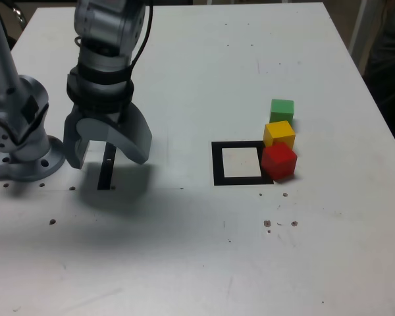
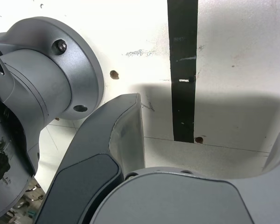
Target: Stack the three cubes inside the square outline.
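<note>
Smooth grey curved end effector gapes wide, empty, above matte black strip.

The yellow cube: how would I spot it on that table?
Find the black square outline on the white table. At its exterior view's right edge three cubes form a row. The yellow cube is the middle one, between the green cube and the red cube.

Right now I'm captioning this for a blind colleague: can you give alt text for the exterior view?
A grey robot arm's open gripper hangs over a thin black strip at the exterior view's left, holding nothing. To the right, a red cube, yellow cube and green cube sit in a line beside an empty black square outline on a white table.
</note>
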Motion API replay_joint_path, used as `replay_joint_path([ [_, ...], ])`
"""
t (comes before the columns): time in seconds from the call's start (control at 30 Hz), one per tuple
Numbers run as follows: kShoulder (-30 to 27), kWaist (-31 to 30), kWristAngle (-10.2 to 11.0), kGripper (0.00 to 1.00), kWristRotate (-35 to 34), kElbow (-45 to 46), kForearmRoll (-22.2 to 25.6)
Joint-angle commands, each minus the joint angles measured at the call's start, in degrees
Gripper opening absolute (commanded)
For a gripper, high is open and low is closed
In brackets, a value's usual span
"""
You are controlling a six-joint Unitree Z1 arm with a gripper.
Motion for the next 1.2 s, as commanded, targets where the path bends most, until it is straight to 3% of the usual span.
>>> replay_joint_path([
  [0.0, -0.31, -0.08, 0.10, 1.00, -0.10, 0.06, -0.11],
  [0.57, -0.57, -0.08, 0.48, 1.00, -0.77, -2.38, 1.00],
  [1.17, 10.35, -1.05, 0.86, 0.99, -2.39, -24.33, 9.81],
])
